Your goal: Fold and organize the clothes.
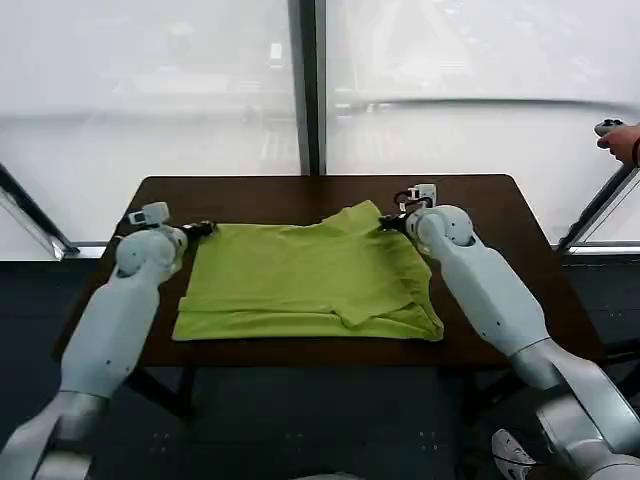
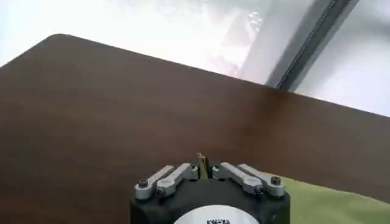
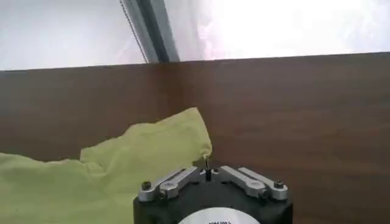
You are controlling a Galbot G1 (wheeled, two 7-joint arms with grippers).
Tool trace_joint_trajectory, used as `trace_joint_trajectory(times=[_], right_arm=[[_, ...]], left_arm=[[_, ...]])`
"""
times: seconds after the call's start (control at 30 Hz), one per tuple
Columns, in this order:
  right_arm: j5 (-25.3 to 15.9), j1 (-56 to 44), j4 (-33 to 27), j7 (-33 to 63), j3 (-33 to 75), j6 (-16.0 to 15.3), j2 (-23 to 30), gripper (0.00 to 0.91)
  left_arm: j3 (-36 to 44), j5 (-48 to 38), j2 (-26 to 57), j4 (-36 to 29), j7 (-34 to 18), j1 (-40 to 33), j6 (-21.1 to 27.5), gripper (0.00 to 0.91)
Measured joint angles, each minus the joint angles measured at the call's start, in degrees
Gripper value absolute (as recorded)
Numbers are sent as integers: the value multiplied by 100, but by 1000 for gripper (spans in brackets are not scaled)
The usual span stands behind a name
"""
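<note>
Dark wood table (image 1: pixel 520 250) by frosted windows (image 1: pixel 150 90); left gripper (image 1: pixel 205 229), right gripper (image 1: pixel 388 222) each pinching T-shirt (image 1: pixel 300 275) corner.

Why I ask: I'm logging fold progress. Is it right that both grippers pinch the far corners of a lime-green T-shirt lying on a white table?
Not quite: the table is dark brown wood, not white, as the head view shows. The rest stands: the left gripper and right gripper pinch the far corners of the lime-green T-shirt.

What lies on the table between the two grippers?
In the head view, the lime-green T-shirt's far edge spans from the left gripper to the right gripper on the brown table.
</note>
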Motion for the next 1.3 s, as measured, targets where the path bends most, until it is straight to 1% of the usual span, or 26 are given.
trace_joint_trajectory(times=[0.27, 0.43, 0.6, 0.77, 1.0, 1.13, 1.3], right_arm=[[246, -138, 298, -3, 147, 0, -133, 0], [360, -225, 536, 54, 244, 154, -208, 0], [548, -348, 877, 132, 348, 219, -332, 0], [573, -465, 1250, 157, 438, 235, -460, 0], [752, -773, 1903, 443, 573, 197, -748, 0], [750, -1063, 2380, 600, 686, 167, -974, 0], [717, -1627, 3121, 665, 912, 90, -1322, 0]], left_arm=[[-132, -122, 89, -328, -5, 189, -14, 127], [-230, -234, 162, -590, -48, 339, -2, 127], [-384, -472, 269, -998, -134, 547, 27, 127], [-620, -749, 372, -1561, -263, 890, 52, 127], [-1001, -927, 516, -2333, -333, 1507, 60, 127], [-1236, -929, 530, -2778, -338, 1923, 63, 127], [-1488, -930, 474, -3291, -352, 2407, 89, 127]])
